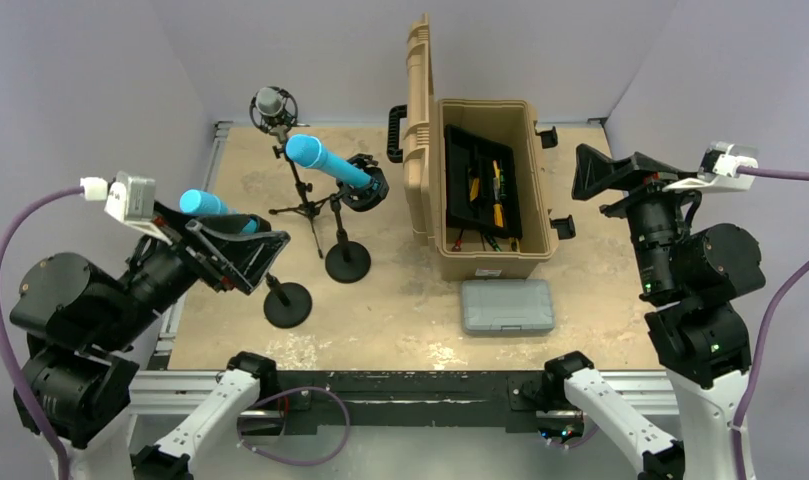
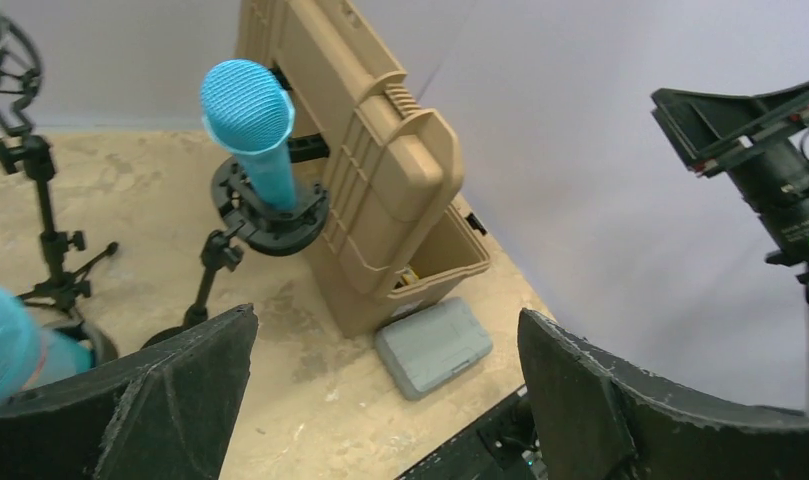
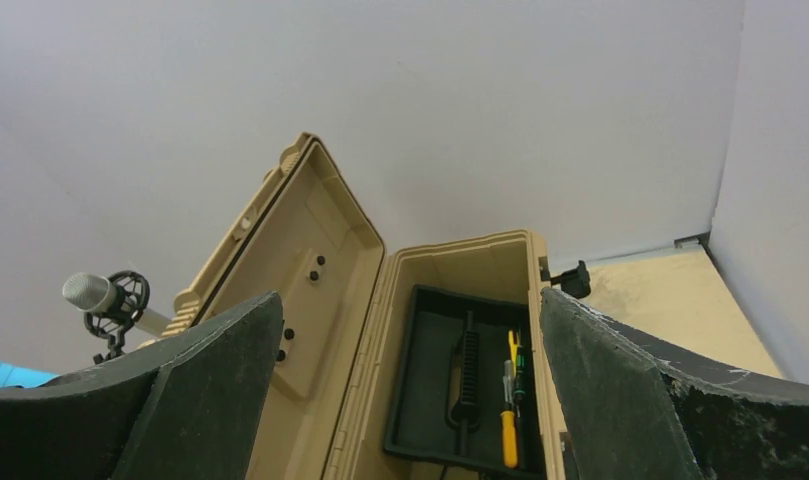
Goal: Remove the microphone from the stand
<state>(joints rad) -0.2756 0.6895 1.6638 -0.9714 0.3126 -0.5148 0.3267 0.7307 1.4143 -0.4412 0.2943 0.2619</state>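
Observation:
A blue microphone (image 1: 205, 204) sits tilted on a stand with a round black base (image 1: 287, 304) at the left. My left gripper (image 1: 265, 262) is open right beside it. In the left wrist view this mic (image 2: 5, 345) lies outside the left finger (image 2: 180, 400), and nothing is between the jaws of the gripper (image 2: 385, 325). A second blue microphone (image 1: 325, 163) (image 2: 252, 130) sits in a black shock mount (image 2: 270, 210) on a round-base stand (image 1: 347, 263). A grey microphone (image 1: 272, 103) (image 3: 85, 292) sits on a tripod stand at the back. My right gripper (image 1: 580, 172) (image 3: 410, 300) is open, empty and raised at the right.
An open tan case (image 1: 485, 190) (image 2: 380, 170) (image 3: 310, 260) stands right of the stands, with a black tool tray (image 3: 470, 390) inside. A small grey case (image 1: 507, 305) (image 2: 435, 345) lies in front of it. The tripod legs (image 1: 305, 210) spread between the two round-base stands.

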